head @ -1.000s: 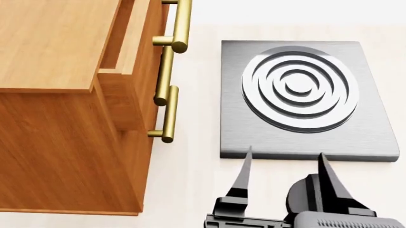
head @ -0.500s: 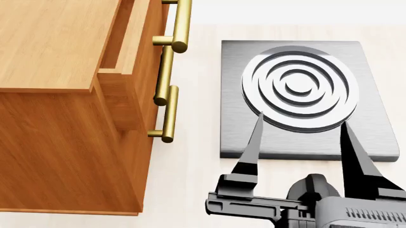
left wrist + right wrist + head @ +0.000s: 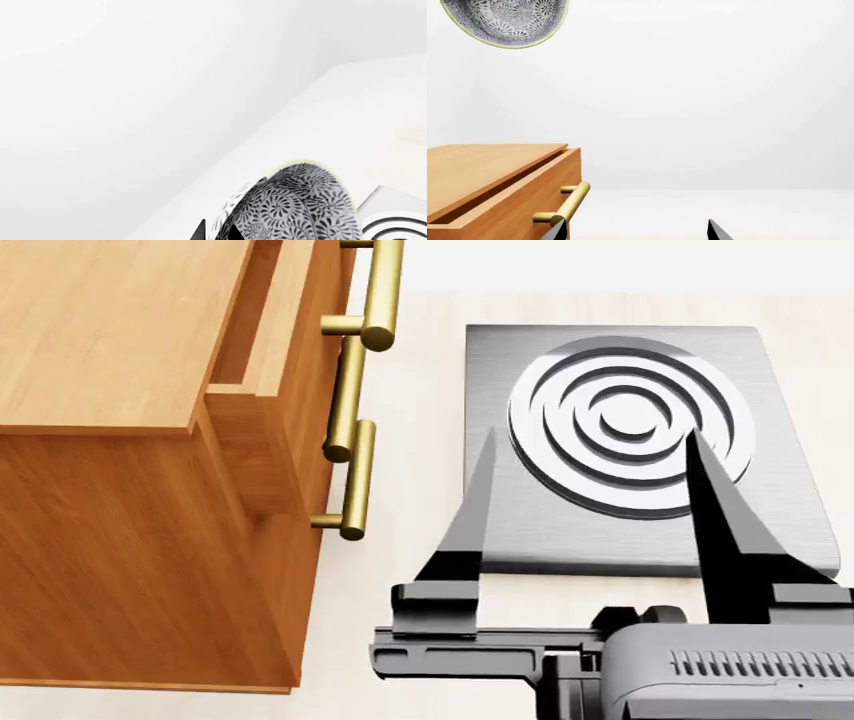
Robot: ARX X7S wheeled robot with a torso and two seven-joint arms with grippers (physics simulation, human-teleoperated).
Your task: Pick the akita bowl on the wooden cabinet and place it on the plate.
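Right hand [image 3: 587,455] advanced farther over grey stove [image 3: 534,530], fingers spread wide, more of wrist showing.

Bright, flat render light, no glare or blur. Soft shadow under stove [image 3: 641,450] front edge and inside its rings. Cabinet [image 3: 134,460] side darker than top. Wrist views washed white; bowl [image 3: 293,207] pattern sharp.

The tall orange-brown wood-grain cabinet [image 3: 120,490] runs off the head view's top and left edges; the right gripper [image 3: 587,455] covers part of the grey square stove with concentric rings [image 3: 627,430]. In the left wrist view the patterned black-and-white bowl [image 3: 293,210] is cut by the frame edge, and the left gripper's dark fingertips [image 3: 198,232] grip it; the right wrist view crops the same bowl at its top edge.
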